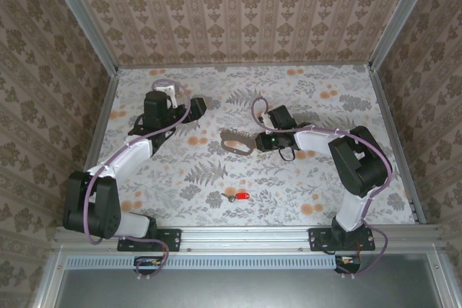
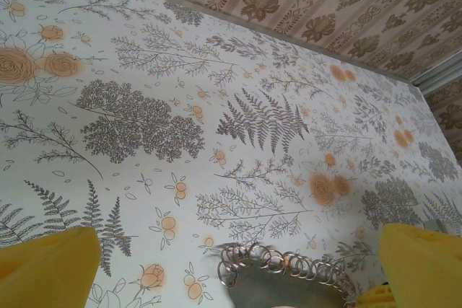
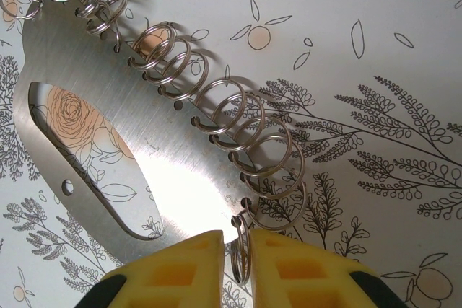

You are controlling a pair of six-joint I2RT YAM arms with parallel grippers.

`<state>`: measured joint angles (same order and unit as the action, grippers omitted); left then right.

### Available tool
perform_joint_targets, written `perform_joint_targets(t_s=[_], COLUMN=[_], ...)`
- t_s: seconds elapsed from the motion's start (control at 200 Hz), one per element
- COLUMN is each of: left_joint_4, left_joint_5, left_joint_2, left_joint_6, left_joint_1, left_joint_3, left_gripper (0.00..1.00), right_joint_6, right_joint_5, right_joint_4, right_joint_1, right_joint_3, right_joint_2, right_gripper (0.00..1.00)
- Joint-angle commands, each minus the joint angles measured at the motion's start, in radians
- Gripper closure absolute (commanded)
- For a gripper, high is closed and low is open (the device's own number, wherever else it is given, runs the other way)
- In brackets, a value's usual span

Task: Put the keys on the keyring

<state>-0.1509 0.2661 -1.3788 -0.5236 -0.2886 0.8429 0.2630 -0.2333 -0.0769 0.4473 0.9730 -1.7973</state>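
Keyring (image 3: 166, 156): brushed steel plate, oval cutout, wire loops (image 3: 254, 135); end hidden behind right gripper (image 3: 237, 254) pinching one loop; left gripper (image 1: 196, 106) spread wide, empty.

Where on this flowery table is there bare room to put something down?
Free: the far strip along the back wall, and the near patches either side of the tiny red-headed key. Crowded: the middle, where the right pincer grips the flat grey ring-edged metal plate, the open left pincer nearby.
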Motion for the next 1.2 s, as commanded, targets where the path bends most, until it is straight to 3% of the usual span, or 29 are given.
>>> perform_joint_targets(t_s=[0.0,0.275,0.445,0.83,0.88,0.915,1.195], left_joint_4=[-0.015,-0.015,-0.015,0.011,0.013,0.013,-0.001], left_joint_5=[0.013,0.016,0.013,0.021,0.021,0.021,0.034], left_joint_2=[0.010,0.011,0.009,-0.006,-0.001,0.002,0.006], left_joint_6=[0.016,0.017,0.019,0.047,0.051,0.052,0.047], left_joint_1=[-0.006,-0.005,-0.006,-0.004,-0.004,-0.003,-0.001], left_joint_3=[0.034,0.033,0.035,0.039,0.038,0.038,0.036], left_gripper=[0.00,0.00,0.00,0.00,0.00,0.00,0.00], right_joint_6=[0.005,0.004,-0.002,0.009,0.014,0.017,0.046], right_joint_5=[-0.001,-0.003,-0.003,-0.041,-0.051,-0.055,-0.057], right_joint_4=[0.007,0.006,0.002,0.031,0.032,0.035,0.050], right_joint_1=[-0.007,-0.007,-0.008,-0.017,-0.018,-0.016,-0.016], right_joint_3=[-0.006,-0.008,-0.007,-0.002,0.002,0.001,0.000], right_joint_2=[-0.002,-0.014,-0.011,-0.006,-0.014,-0.018,-0.039], right_gripper=[0.82,0.87,1.00,1.00,0.86,0.83,0.83])
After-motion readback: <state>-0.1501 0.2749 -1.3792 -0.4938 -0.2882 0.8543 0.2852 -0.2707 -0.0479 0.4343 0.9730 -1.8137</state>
